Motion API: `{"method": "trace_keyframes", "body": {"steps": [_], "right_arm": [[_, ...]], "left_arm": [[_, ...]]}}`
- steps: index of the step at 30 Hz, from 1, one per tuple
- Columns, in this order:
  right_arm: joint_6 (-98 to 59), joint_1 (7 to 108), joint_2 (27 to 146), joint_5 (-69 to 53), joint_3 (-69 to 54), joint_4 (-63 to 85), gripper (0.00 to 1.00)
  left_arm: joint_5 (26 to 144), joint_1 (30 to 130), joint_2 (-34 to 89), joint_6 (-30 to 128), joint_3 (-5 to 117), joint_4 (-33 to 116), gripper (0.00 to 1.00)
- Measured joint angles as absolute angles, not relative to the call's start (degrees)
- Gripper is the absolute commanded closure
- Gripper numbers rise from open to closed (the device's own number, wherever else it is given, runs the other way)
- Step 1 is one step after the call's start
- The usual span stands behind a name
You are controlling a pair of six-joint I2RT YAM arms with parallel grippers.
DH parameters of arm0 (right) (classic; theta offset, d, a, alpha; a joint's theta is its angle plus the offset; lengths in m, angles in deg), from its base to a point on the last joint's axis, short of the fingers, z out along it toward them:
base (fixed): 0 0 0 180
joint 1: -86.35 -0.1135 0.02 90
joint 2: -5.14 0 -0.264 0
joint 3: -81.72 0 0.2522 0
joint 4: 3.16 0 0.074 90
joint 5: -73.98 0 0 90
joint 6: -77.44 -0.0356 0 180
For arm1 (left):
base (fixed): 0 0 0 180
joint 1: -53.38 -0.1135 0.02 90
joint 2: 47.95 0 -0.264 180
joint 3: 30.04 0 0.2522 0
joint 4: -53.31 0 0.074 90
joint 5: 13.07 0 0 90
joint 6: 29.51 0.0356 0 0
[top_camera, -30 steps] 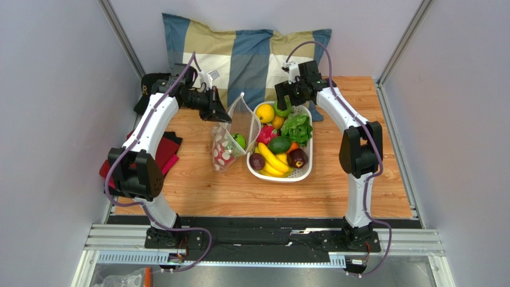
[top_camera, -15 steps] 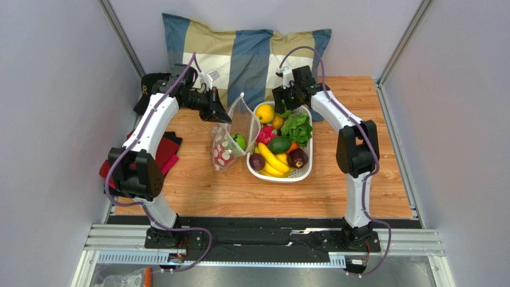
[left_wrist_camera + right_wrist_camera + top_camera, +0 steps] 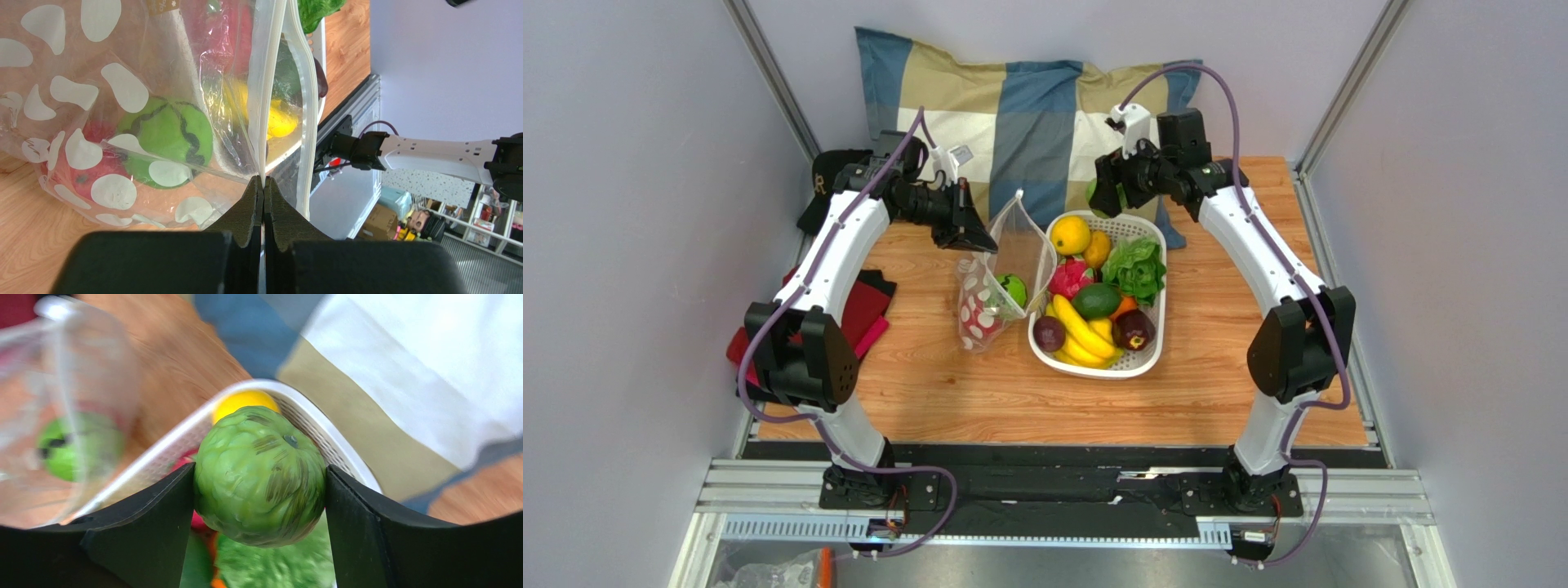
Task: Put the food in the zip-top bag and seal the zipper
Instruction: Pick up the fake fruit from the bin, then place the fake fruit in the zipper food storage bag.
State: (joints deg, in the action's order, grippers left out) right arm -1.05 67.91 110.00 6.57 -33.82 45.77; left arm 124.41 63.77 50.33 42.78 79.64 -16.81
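Green round fruit [image 3: 258,459] sits clamped in the right end effector [image 3: 260,484], over the basket [image 3: 310,419]. The zip-top bag [image 3: 92,122] hangs to its left, with the zipper [image 3: 270,92] pinched in the closed left end effector [image 3: 263,190]. Its narrow mouth may deflect the fruit, or a knock may tug the rim free.

On the table [image 3: 1014,404] the bag [image 3: 989,294] stands just left of the basket [image 3: 1100,371] — its rim pinched by the left gripper [image 3: 974,233] at the far side. Fruit [image 3: 166,138] lies in the bag's bottom. The right gripper [image 3: 1109,196] holds a round fruit [image 3: 261,478] above the basket's far rim. The pillow [image 3: 1014,110] lies behind both; cloths [image 3: 867,306] lie at the table's left edge.
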Motion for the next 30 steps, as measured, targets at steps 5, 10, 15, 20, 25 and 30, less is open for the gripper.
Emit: {"method": "trace_keyframes", "body": {"steps": [5, 10, 15, 20, 25, 30], "right_arm": [[-4.2, 65.0, 108.2, 15.9, -35.2, 43.8, 0.47], [-3.8, 57.7, 107.0, 21.0, -34.6, 42.8, 0.46], [-1.5, 52.2, 107.4, 22.2, -34.1, 43.3, 0.4], [0.2, 51.7, 109.2, 21.8, -34.1, 43.5, 0.05], [1.0, 52.1, 111.6, 19.1, -35.0, 45.5, 0.0], [-1.3, 55.1, 113.6, 19.2, -39.3, 46.5, 0.0]], "left_arm": [[124.4, 63.7, 50.3, 42.8, 79.7, -16.9, 1.0], [124.4, 63.7, 50.7, 42.8, 79.8, -17.4, 1.0], [124.4, 63.7, 50.9, 42.8, 79.9, -17.9, 1.0], [124.4, 63.7, 50.9, 42.8, 79.9, -18.1, 1.0], [124.7, 63.4, 50.9, 42.8, 79.9, -18.0, 1.0], [124.7, 63.3, 50.9, 42.8, 79.9, -18.0, 1.0]]}}
